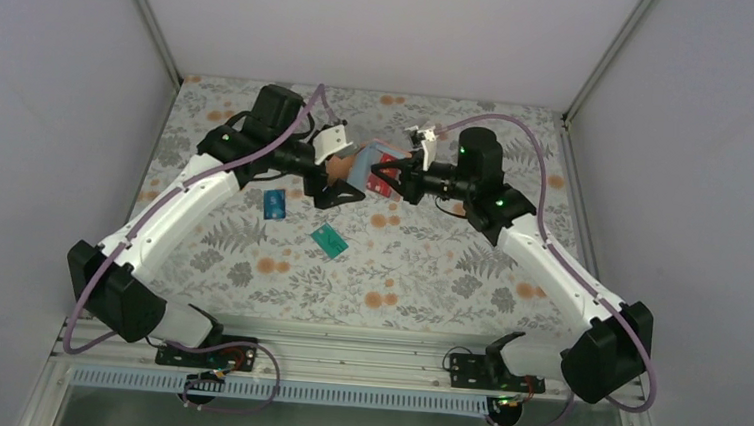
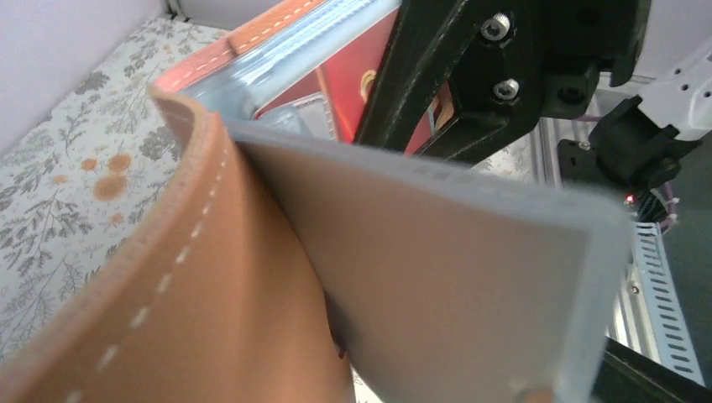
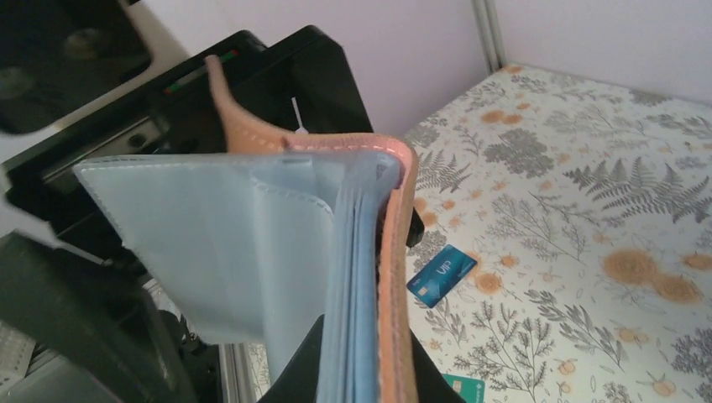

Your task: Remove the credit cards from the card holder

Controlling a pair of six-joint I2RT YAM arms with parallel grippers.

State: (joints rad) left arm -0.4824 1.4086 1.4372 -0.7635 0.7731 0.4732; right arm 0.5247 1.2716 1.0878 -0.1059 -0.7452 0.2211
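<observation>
The card holder (image 1: 348,167), tan leather with pale blue pockets, hangs above the table between both grippers. My left gripper (image 1: 338,182) is wide open beside its tan cover; the cover (image 2: 168,302) and a pale blue flap (image 2: 437,269) fill the left wrist view and hide my fingers. My right gripper (image 1: 393,177) is shut on the holder's other side, its black fingers (image 3: 294,378) clamping the pockets and cover edge (image 3: 393,285). A red card (image 2: 348,84) sits in a pocket. A blue card (image 1: 273,204) and a teal-green card (image 1: 329,240) lie on the table. They also show in the right wrist view, blue (image 3: 441,275) and teal-green (image 3: 463,388).
The floral tablecloth (image 1: 429,267) covers the table, with white walls on three sides. The metal rail (image 1: 363,357) with both arm bases runs along the near edge.
</observation>
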